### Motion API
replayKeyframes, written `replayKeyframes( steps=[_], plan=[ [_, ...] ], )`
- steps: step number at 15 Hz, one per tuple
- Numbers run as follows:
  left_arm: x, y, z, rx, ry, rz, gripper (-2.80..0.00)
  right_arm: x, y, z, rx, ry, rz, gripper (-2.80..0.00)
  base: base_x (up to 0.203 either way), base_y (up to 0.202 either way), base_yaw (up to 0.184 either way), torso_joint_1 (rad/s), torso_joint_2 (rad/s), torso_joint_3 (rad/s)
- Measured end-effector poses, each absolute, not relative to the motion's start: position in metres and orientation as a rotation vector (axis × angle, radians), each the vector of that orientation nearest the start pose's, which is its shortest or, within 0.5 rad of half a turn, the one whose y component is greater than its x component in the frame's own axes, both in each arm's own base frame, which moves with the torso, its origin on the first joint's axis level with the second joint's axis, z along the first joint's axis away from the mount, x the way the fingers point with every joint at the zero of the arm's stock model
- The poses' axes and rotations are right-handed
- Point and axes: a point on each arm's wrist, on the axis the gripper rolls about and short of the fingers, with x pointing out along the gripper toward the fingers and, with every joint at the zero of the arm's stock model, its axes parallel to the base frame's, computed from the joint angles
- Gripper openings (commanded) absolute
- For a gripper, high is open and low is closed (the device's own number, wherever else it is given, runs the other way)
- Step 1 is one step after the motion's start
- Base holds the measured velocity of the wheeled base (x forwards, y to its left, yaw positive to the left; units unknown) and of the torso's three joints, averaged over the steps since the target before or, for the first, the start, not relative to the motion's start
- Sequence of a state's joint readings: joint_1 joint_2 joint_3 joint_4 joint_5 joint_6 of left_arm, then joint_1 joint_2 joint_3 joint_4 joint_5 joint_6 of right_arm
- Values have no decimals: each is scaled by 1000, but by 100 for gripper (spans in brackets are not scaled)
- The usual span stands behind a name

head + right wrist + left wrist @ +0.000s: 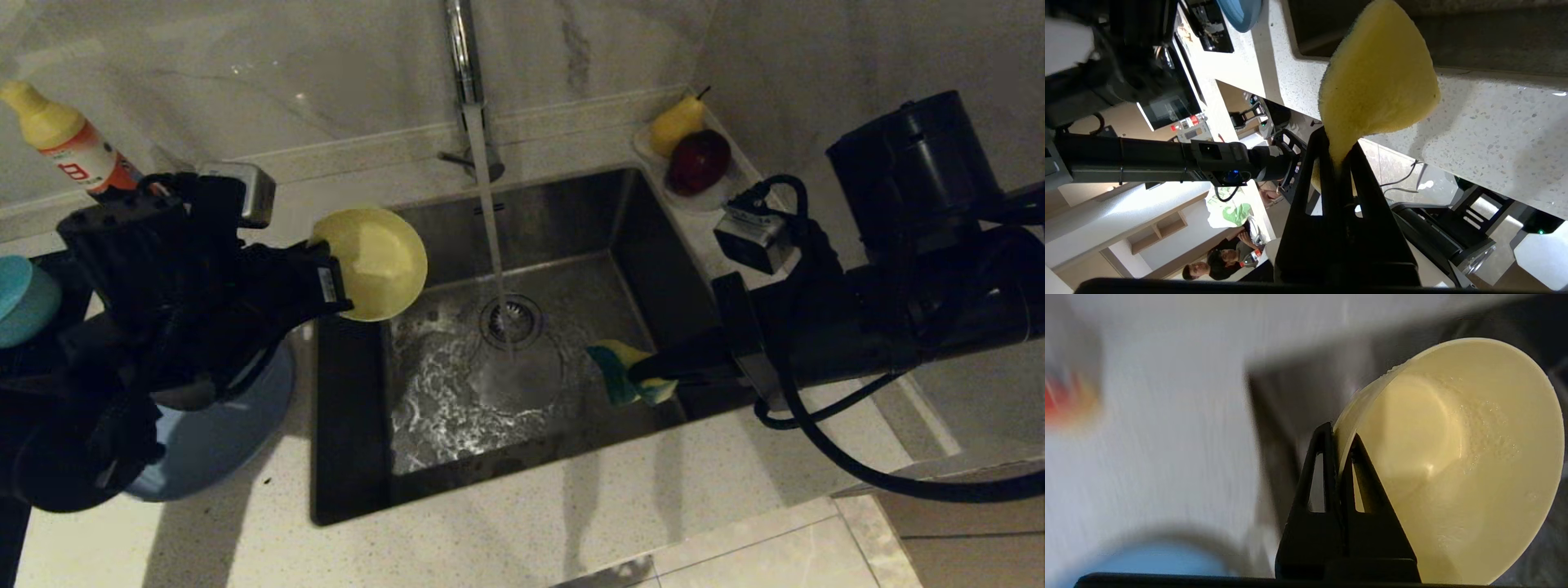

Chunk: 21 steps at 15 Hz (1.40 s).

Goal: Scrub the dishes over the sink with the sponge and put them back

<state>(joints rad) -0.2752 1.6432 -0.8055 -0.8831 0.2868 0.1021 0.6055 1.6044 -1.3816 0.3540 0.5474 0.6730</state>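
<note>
Two end effectors face each other across the sink (571, 245), which serves as the landmark. Left end effector (335, 282): clenched on the rim of the pale-yellow bowl (377, 263), held at the sink's left edge, with its wet hollow facing up. Right end effector (653, 371): pinching one end of the sponge (624, 371), low over the sink's right side, the free end of the pad pointing toward the drain (512, 320). The bowl thus lies across the basin from the sponge, well apart, with the running stream from the tap (467, 73) falling between them. Judged next move: bringing bowl and pad together over the drain, the open basin giving room; the sink's walls and the tap are the edges to clear. The slate-blue plate (220, 433) rests on the counter (531, 531) left of the sink, and the teal bowl (20, 298) farther left.
</note>
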Motion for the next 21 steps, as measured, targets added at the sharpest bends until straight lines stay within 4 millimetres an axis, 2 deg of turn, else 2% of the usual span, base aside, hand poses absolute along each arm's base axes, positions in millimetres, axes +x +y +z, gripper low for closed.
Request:
replayKeyframes(
  steps=[4,7,9,13,16,19,21],
  plan=[
    [287,-58,248,-148,208,61,-280,218,166,282,562,955,871,-280,0,0,0,0,0,0],
    [269,-49,271,-349,380,38,-280,214,162,282,564,957,869,-280,0,0,0,0,0,0],
    [256,-37,284,-465,439,83,-280,211,160,282,566,958,868,-280,0,0,0,0,0,0],
    [224,5,309,-527,408,247,-280,204,153,277,562,970,853,-280,0,0,0,0,0,0],
    [204,41,322,-567,319,407,-280,203,149,275,569,973,840,-280,0,0,0,0,0,0],
    [186,78,325,-607,252,590,-280,202,148,276,570,969,838,-280,0,0,0,0,0,0],
    [178,100,321,-636,232,703,-280,202,147,275,569,970,834,-280,0,0,0,0,0,0]
  ],
)
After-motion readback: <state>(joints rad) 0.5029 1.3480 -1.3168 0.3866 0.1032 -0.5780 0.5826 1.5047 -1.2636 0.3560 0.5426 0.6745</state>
